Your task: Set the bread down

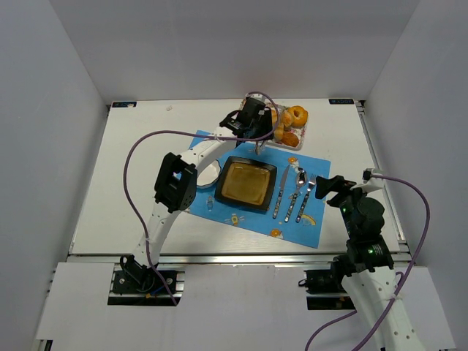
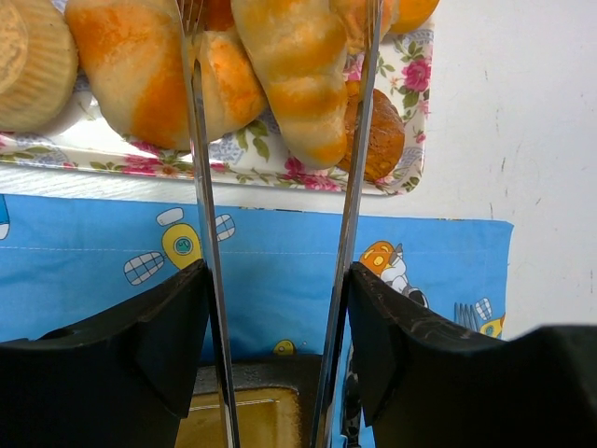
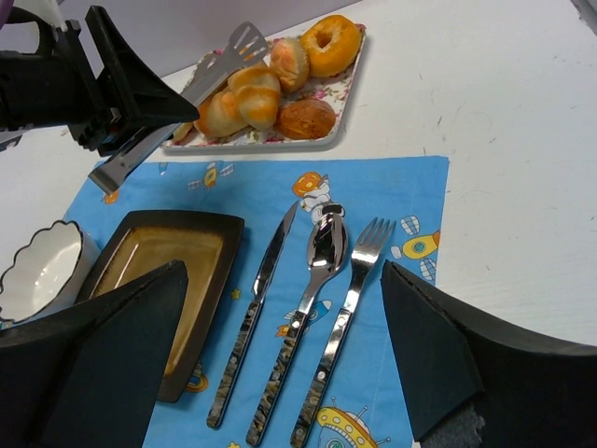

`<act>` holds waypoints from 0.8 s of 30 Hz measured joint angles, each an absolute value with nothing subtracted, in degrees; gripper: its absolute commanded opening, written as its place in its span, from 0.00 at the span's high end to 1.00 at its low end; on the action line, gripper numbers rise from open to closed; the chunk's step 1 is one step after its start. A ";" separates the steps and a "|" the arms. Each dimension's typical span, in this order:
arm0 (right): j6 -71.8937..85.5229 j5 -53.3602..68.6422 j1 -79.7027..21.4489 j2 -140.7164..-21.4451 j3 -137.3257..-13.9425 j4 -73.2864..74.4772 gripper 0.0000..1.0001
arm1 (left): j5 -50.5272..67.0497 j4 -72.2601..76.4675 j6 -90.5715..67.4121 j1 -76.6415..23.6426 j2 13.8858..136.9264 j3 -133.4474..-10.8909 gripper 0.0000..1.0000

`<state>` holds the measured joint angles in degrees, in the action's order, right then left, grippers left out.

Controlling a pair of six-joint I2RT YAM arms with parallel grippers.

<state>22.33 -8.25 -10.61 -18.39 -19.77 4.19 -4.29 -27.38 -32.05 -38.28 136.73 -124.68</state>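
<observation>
The bread (image 2: 298,75), a golden-brown ridged roll, lies in the floral tray (image 2: 403,112) among other buns. It also shows in the right wrist view (image 3: 244,98). My left gripper (image 2: 278,280) is part open around metal tongs (image 2: 201,205), whose two arms reach over the tray and stand either side of the bread. From above, the left gripper (image 1: 252,121) hovers at the tray's near-left edge. My right gripper (image 3: 283,280) is open and empty above the cutlery, at the mat's right side (image 1: 333,186).
A dark square plate (image 1: 248,183) with a brown centre sits on the blue placemat (image 1: 314,164). A knife (image 3: 256,308), spoon (image 3: 312,299) and fork (image 3: 350,308) lie to its right. A white scalloped bowl (image 3: 42,271) stands to its left. A ring bun (image 3: 331,42) sits at the tray's far end.
</observation>
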 measured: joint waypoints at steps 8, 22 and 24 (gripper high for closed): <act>22.37 -9.54 -10.61 -17.61 -19.68 4.16 0.11 | -0.40 -26.70 -32.51 -38.17 137.38 -124.68 0.40; 22.57 -10.55 -10.61 -16.05 -18.87 4.16 0.11 | 2.11 -25.67 -33.98 -37.89 137.25 -123.74 0.69; 22.59 -10.52 -10.61 -15.97 -18.87 4.16 0.11 | 2.33 -25.63 -34.04 -37.56 136.40 -122.91 0.73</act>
<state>22.59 -10.52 -10.61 -15.97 -18.87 4.16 2.33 -25.63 -34.04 -37.56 136.40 -122.91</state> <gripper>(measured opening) 0.895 0.402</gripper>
